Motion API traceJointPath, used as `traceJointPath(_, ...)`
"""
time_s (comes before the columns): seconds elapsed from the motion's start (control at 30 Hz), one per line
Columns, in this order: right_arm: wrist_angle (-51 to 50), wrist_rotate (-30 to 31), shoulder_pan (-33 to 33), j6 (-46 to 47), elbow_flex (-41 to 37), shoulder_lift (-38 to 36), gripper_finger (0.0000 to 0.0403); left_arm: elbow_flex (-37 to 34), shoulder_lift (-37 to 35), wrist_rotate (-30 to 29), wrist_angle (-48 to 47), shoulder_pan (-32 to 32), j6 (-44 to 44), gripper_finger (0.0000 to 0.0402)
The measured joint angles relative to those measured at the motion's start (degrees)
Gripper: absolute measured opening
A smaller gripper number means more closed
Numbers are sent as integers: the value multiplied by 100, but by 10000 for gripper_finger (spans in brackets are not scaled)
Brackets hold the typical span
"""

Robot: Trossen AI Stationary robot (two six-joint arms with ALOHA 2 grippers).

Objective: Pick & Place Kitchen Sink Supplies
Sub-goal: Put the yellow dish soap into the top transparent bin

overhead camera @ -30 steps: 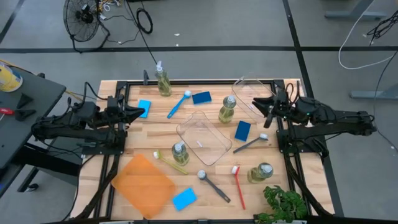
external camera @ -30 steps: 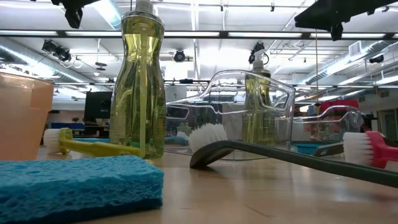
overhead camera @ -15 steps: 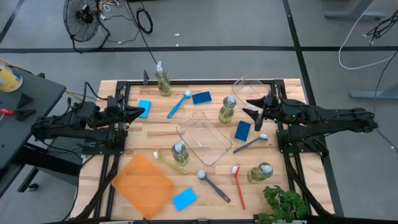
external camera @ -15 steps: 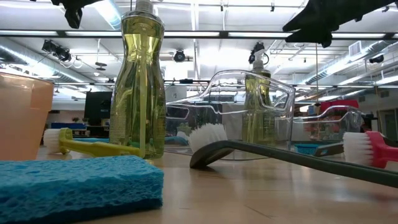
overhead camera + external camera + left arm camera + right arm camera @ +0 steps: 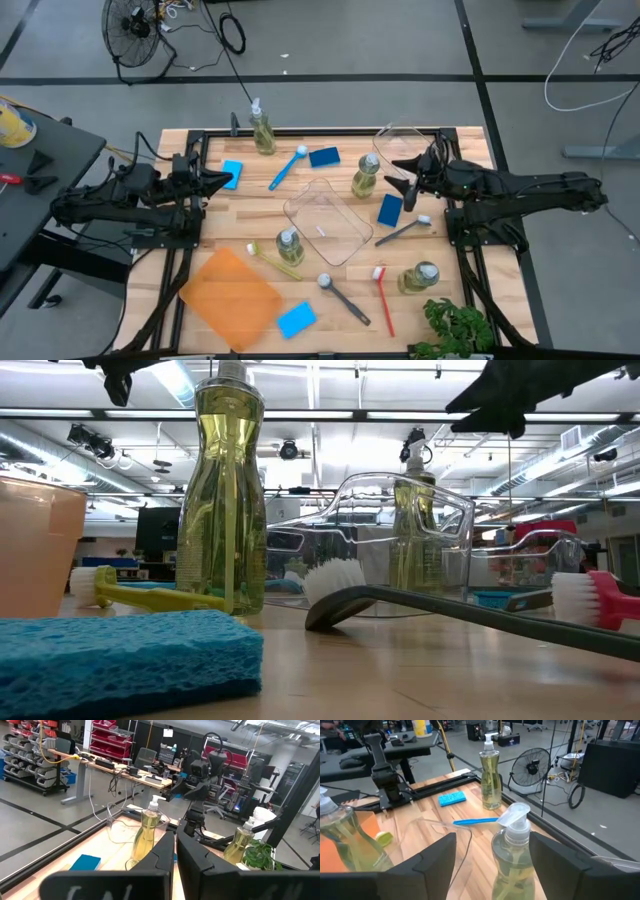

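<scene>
Nearest the front edge lie a blue sponge (image 5: 296, 319), a grey brush (image 5: 343, 298) and a red brush (image 5: 384, 300), with 1 soap bottle (image 5: 419, 277) at the right and another (image 5: 289, 245) by the upturned orange tub (image 5: 232, 298). Mid-table, the right gripper (image 5: 408, 174) hovers with its fingers part open just right of a third soap bottle (image 5: 515, 857), not yet touching it. That bottle stands between 2 clear tubs (image 5: 328, 220), with a second blue sponge (image 5: 390, 210) just beside it, so room is tight; a descent off centre would likely tip it or nudge a tub wall. Farther back, the blue brush (image 5: 287, 167) and the tall bottle (image 5: 262, 131) near the far edge have freer space. At the left, the left gripper (image 5: 218, 180) waits pressed together, empty.
</scene>
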Motion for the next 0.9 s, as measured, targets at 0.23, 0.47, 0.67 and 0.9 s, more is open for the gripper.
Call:
traceJointPath(0.23, -1, 13, 0, -5, 0, 200, 253, 0, 0, 0, 0, 0, -2, 23)
traceJointPath(0.47, 123, 167, -4, -289, 0, 424, 253, 0, 0, 0, 0, -1, -2, 23)
traceJointPath(0.67, 435, 291, -2, -362, 0, 704, 253, 0, 0, 0, 0, -1, -2, 23)
traceJointPath(0.9, 610, 471, -4, -407, 1, 935, 253, 0, 0, 0, 0, -1, -4, 23)
